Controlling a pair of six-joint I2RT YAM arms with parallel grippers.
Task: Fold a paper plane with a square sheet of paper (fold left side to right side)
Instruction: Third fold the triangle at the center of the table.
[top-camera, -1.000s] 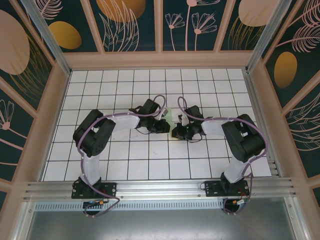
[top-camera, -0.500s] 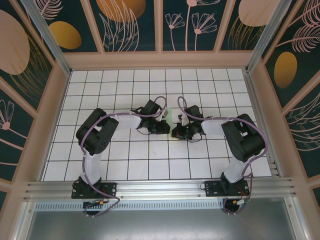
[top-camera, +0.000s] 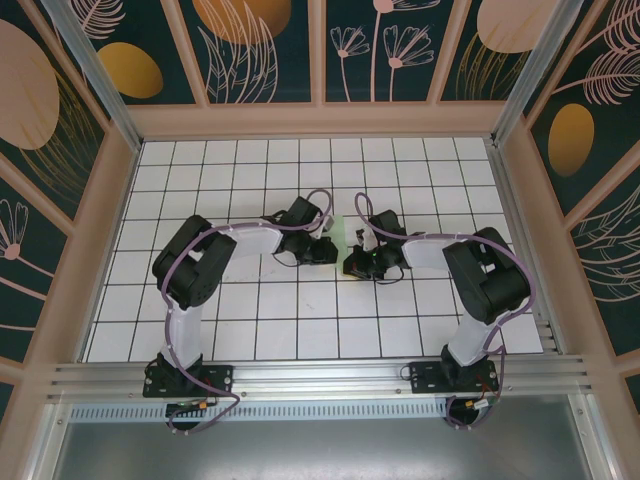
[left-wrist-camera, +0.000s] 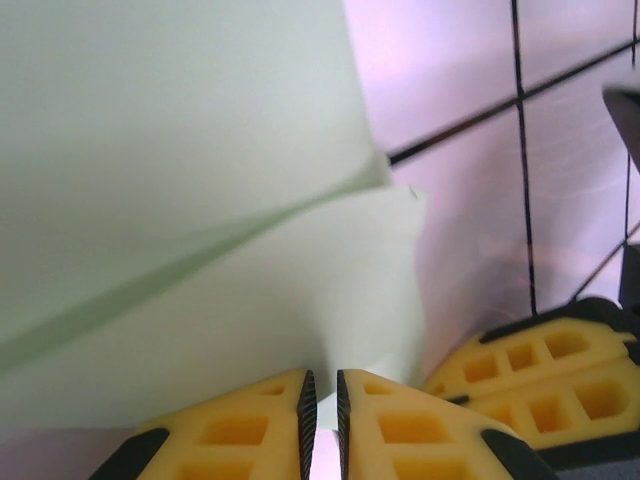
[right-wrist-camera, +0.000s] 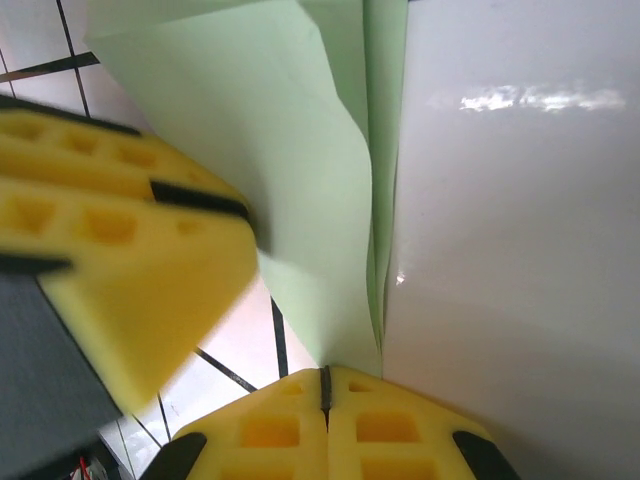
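Note:
The sheet of paper (top-camera: 341, 236), pale green and folded narrow, lies at the table's middle between both grippers. In the left wrist view the paper (left-wrist-camera: 200, 150) rises in front of the camera with a crease across it. Its lower edge shows behind the narrow slit of my left gripper (left-wrist-camera: 322, 385) (top-camera: 330, 250), which is slightly open. My right gripper (right-wrist-camera: 325, 372) (top-camera: 352, 266) is shut, its tips at the foot of the paper's (right-wrist-camera: 290, 150) raised crease. Whether they pinch it I cannot tell. The paper plane is out of view.
The white grid table (top-camera: 250, 180) is fenced by wooden walls (top-camera: 320, 120) at the back and both sides. An aluminium rail (top-camera: 320, 375) with the arm bases runs along the near edge. The right gripper's fingers (left-wrist-camera: 540, 365) lie close beside the left one.
My left arm has edged a little to the right, bringing its gripper closer to the paper. The right gripper and the paper have hardly moved.

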